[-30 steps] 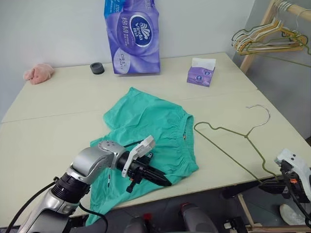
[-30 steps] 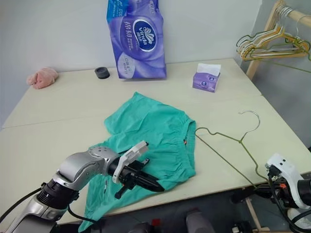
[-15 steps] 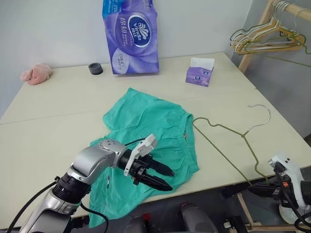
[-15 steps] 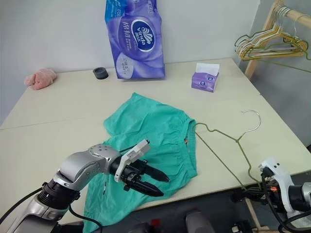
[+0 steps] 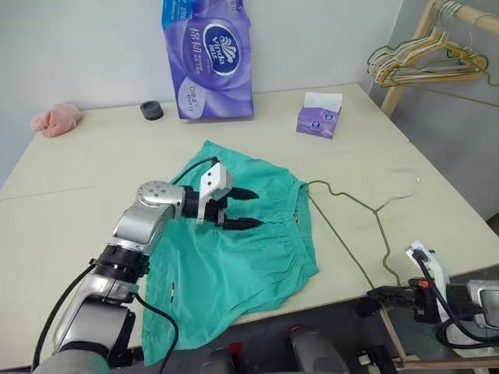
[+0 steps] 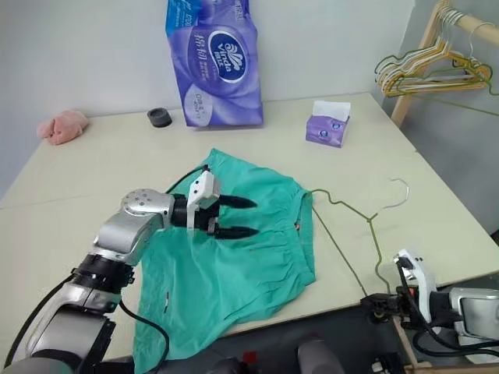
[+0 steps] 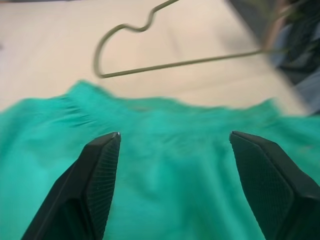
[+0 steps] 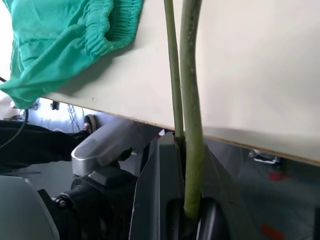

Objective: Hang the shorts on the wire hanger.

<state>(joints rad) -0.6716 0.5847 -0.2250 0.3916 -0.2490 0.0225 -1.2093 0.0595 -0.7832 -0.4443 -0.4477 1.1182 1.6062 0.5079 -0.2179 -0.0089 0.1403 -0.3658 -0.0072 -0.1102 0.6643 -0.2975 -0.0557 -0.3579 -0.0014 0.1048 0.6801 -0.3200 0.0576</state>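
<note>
The wire hanger [image 6: 366, 226] had its lower corner past the table [image 6: 93, 171] edge, where the right gripper [image 6: 380, 305] was clamped shut on it; its hook looked blurred. The shorts [image 6: 234, 257] lay flat mid-table, 1 leg drooping over the near edge. The left gripper [image 6: 234, 217] hovered over them, pointing sideways toward the hanger, fingers [image 7: 100, 175] spread apart, holding nothing.

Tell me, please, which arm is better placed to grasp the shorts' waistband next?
Left, probably. Its tool hovers open over the shorts, pointing toward the gathered waistband, while the right tool sits at the table edge, shut on the wire hanger.
</note>
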